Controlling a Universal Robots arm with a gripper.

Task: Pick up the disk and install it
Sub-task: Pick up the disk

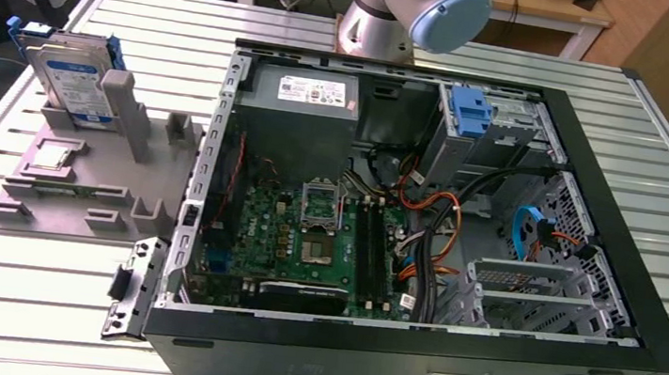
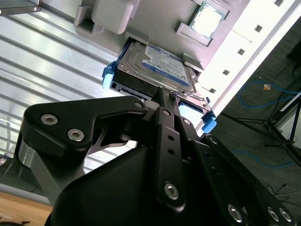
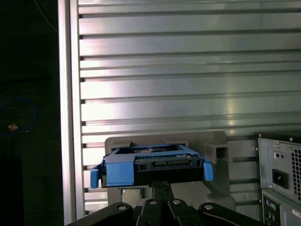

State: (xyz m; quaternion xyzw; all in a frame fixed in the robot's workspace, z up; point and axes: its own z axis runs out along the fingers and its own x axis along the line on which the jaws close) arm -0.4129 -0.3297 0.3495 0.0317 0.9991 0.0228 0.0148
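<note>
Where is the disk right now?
On the exterior view's left, the disk stands upright in the grey holder, beside the open computer case.

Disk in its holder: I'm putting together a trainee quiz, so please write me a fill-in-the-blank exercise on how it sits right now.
1. The disk has a carrier frame coloured ___.
2. The disk stands upright in a grey holder, on the exterior view's ___ of the open computer case.
3. In the second wrist view the gripper is shut, short of the disk, and holds ___.

Missing words: blue; left; nothing.
</note>
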